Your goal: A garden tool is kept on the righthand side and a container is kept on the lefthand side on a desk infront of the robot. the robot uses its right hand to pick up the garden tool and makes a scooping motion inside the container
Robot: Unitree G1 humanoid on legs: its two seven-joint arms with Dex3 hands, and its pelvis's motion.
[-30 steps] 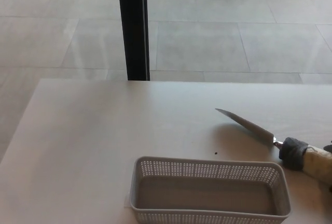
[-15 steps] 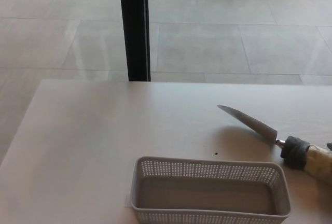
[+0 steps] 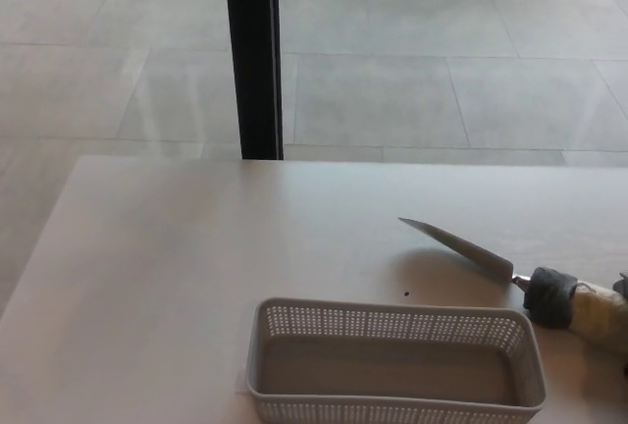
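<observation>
A: Where's the narrow grey metal trowel with taped handle [image 3: 510,272]?
B: Raised over the white desk [image 3: 167,267], right of the grey perforated plastic basket [image 3: 394,357]. Right hand barely in frame; grasp can't be told.
A: Risk?
B: Blade tip may catch the far rim and shove the basket.

You have open white desk [image 3: 167,267] left of and beyond the grey perforated plastic basket [image 3: 392,361]. To the basket's right rear, the pointed metal trowel blade [image 3: 459,246] slants above the desk, narrowing that approach. The basket's top is unobstructed.
</observation>
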